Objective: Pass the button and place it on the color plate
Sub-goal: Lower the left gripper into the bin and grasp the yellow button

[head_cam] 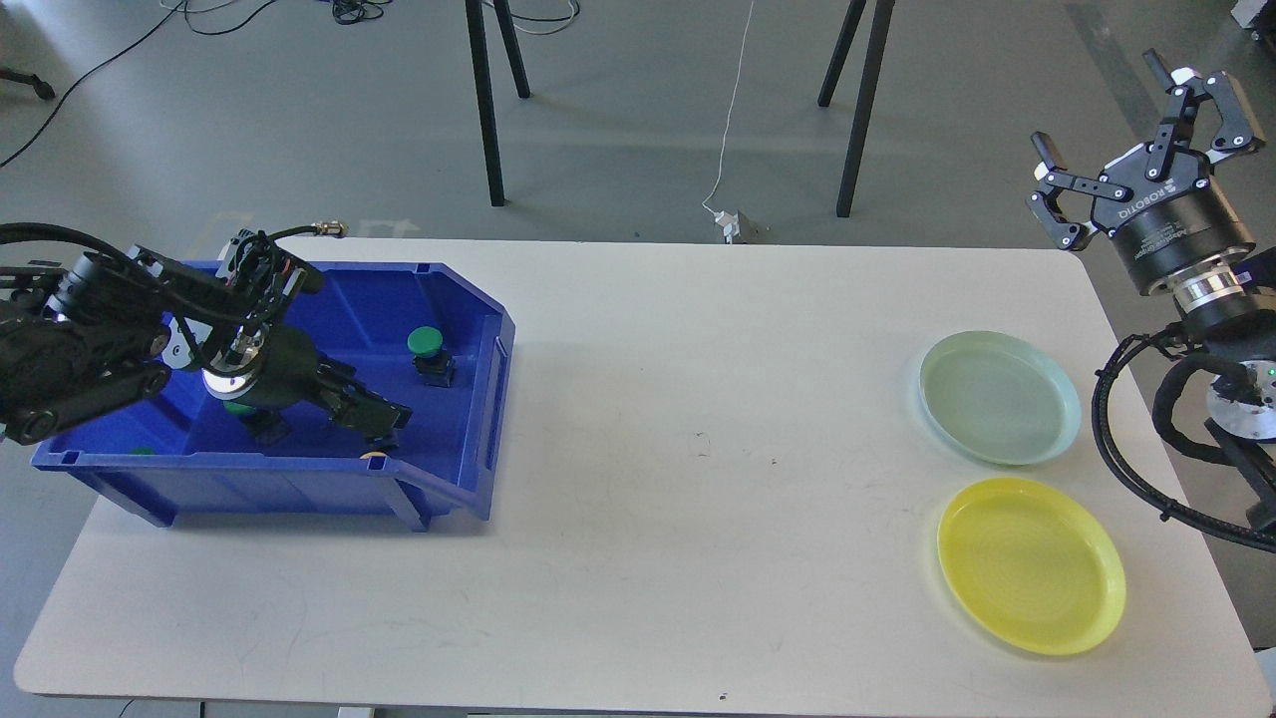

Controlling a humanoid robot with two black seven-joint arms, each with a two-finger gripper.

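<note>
L claw [384, 427]: down in blue bin [469, 299], fingers unclear, can't tell.
R claw [1136, 130]: spread, off table edge.
Plates [1000, 397]: near R edge.
Table [698, 449]: mid bare.

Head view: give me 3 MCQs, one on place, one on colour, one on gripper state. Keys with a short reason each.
1. Where is the left gripper?
A. over the yellow plate
B. down inside the blue bin
C. on the bare table

2. What colour is the plate nearer the camera?
A. yellow
B. red
C. blue

3. How does the right gripper stand?
A. shut on a button
B. open, holding nothing
C. resting on a plate

Key: 1 B, its fingers sit low in the bin near the front wall. 2 A, the yellow plate lies in front of the pale green plate. 3 B, its fingers are spread apart in the air beyond the table's right edge.
</note>
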